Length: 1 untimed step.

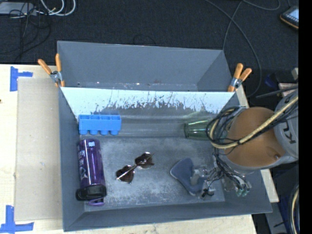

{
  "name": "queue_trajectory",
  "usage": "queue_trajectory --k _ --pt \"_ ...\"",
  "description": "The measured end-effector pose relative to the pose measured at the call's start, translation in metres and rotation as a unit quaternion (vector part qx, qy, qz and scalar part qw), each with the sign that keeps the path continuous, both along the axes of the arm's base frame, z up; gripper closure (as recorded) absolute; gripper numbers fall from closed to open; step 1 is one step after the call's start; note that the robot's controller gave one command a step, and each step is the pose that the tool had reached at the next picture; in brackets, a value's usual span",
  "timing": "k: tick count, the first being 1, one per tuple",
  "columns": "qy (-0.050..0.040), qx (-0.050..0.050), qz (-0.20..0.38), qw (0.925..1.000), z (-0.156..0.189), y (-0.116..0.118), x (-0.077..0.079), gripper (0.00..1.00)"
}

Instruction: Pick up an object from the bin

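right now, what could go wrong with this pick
The gripper sits at the edge of the blue-grey piece at the view's lower right, so it may catch only a rim and slip. The green glass thing lies just beside the arm's cables, so a swing could knock it.

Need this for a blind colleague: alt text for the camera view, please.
A robot gripper sits by a blue-grey pad, front right in a grey bin; sunglasses, a purple bottle, a blue block and a green cup lie elsewhere.
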<state>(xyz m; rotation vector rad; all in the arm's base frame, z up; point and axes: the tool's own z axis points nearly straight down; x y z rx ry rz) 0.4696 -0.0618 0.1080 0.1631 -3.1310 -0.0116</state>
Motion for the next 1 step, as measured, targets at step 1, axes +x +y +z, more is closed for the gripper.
queue_trajectory --k 1 --pt "-0.0037 -0.001 0.000 1.0000 0.0410 -0.0002 0.0019 1.00"
